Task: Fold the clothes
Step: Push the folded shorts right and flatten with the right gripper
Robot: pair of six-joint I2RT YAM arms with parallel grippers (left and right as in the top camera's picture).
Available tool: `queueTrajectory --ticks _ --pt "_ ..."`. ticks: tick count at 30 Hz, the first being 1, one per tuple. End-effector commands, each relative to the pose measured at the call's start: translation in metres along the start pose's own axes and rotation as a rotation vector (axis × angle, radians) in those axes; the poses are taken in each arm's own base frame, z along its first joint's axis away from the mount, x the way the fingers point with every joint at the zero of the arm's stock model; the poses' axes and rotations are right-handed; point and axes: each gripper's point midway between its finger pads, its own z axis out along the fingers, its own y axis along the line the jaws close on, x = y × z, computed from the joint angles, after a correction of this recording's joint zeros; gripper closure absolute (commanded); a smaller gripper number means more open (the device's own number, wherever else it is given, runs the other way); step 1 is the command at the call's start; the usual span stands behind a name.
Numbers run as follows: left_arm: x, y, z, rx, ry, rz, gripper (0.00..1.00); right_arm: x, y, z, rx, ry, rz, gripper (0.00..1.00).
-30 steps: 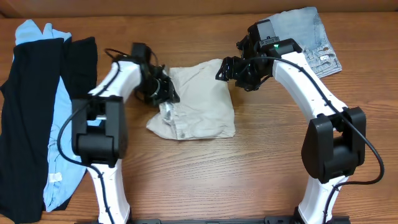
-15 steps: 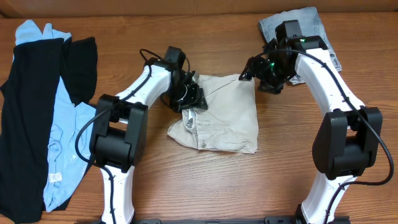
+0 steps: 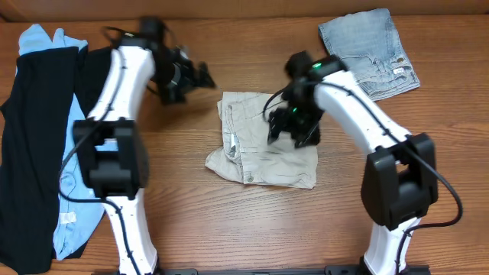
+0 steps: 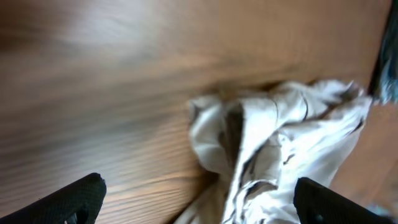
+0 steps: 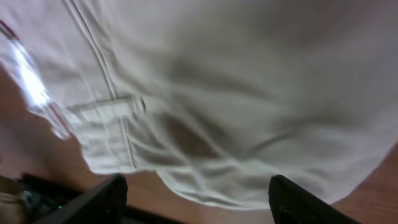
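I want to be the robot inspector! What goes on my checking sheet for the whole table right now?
Surface: wooden table, bare around the clothes.
Job's things: beige garment in the middle, partly folded and rumpled; denim shorts folded at the far right; black garment and light blue garment piled overlapping at the left edge.
Clutter: nothing seen.
Grippers: left gripper jaws open, holding nothing, over bare wood left of the beige garment; right gripper jaws open over the beige garment, contact unclear.
Cables: black cables run along both arms, none lying on the clothes being folded.
Surroundings: nothing seen.
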Motion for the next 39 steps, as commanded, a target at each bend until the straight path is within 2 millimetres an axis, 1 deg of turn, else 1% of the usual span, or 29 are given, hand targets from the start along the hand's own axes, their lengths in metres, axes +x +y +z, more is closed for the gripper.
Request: queueTrajectory --ticks 1,2,6,8,12,14,18,20,22,24,25,26,27,28,30,31,33,36,37,39 --pt "-0.014 0.018 -0.026 -0.038 -0.051 0.027 0.00 0.022 0.000 0.009 0.059 0.030 -0.034 0.24" --pt "-0.015 0.024 -0.029 -0.039 -0.054 0.019 0.00 0.028 -0.003 0.015 0.085 0.044 -0.022 0.24" --pt "-0.013 0.045 -0.038 -0.063 -0.046 -0.018 0.00 0.040 -0.033 0.035 0.228 0.065 0.073 0.21" --pt "-0.013 0.050 -0.040 -0.074 -0.046 -0.006 0.00 0.042 -0.043 0.047 0.238 0.073 0.080 0.21" --pt "-0.013 0.055 -0.040 -0.101 -0.047 0.000 0.00 0.030 -0.062 0.066 0.256 0.019 0.090 0.20" --pt "-0.013 0.056 -0.040 -0.110 -0.047 0.000 0.00 0.017 -0.076 0.073 0.280 -0.043 0.108 0.20" --pt "-0.013 0.056 -0.040 -0.112 -0.048 0.001 0.00 -0.004 -0.108 0.071 0.359 -0.148 0.184 0.20" --pt "-0.014 0.058 -0.040 -0.120 -0.049 0.000 0.00 -0.014 -0.122 0.064 0.385 -0.188 0.211 0.20" --pt "-0.014 0.061 -0.041 -0.139 -0.051 0.000 0.00 -0.025 -0.140 0.054 0.404 -0.231 0.257 0.20" --pt "-0.014 0.063 -0.041 -0.153 -0.053 0.000 0.00 -0.031 -0.147 0.046 0.392 -0.242 0.279 0.20" --pt "-0.015 0.065 -0.042 -0.162 -0.055 0.000 0.00 -0.033 -0.148 0.041 0.389 -0.244 0.280 0.23" --pt "-0.015 0.066 -0.042 -0.172 -0.057 0.000 0.00 -0.035 -0.145 0.033 0.387 -0.250 0.269 0.27" --pt "-0.016 0.068 -0.042 -0.181 -0.060 0.001 0.00 -0.038 -0.142 0.025 0.386 -0.265 0.253 0.27" --pt "-0.017 0.070 -0.043 -0.191 -0.063 0.002 0.00 -0.042 -0.132 0.014 0.380 -0.291 0.220 0.27" --pt "-0.018 0.071 -0.043 -0.200 -0.071 0.004 0.00 -0.048 -0.111 -0.006 0.361 -0.346 0.173 0.26" --pt "-0.019 0.071 -0.043 -0.199 -0.075 0.005 0.00 -0.051 -0.093 -0.019 0.349 -0.380 0.138 0.24" --pt "-0.021 0.071 -0.043 -0.198 -0.082 0.007 0.00 -0.055 -0.063 -0.035 0.336 -0.430 0.075 0.21" --pt "-0.023 0.071 -0.044 -0.197 -0.090 0.011 0.00 -0.059 -0.019 -0.043 0.308 -0.495 -0.020 0.15" --pt "-0.024 0.071 -0.044 -0.197 -0.093 0.011 0.00 -0.060 0.001 -0.040 0.304 -0.530 -0.072 0.10" --pt "-0.024 0.071 -0.044 -0.198 -0.093 0.012 0.00 -0.061 0.019 -0.030 0.312 -0.546 -0.121 0.04"
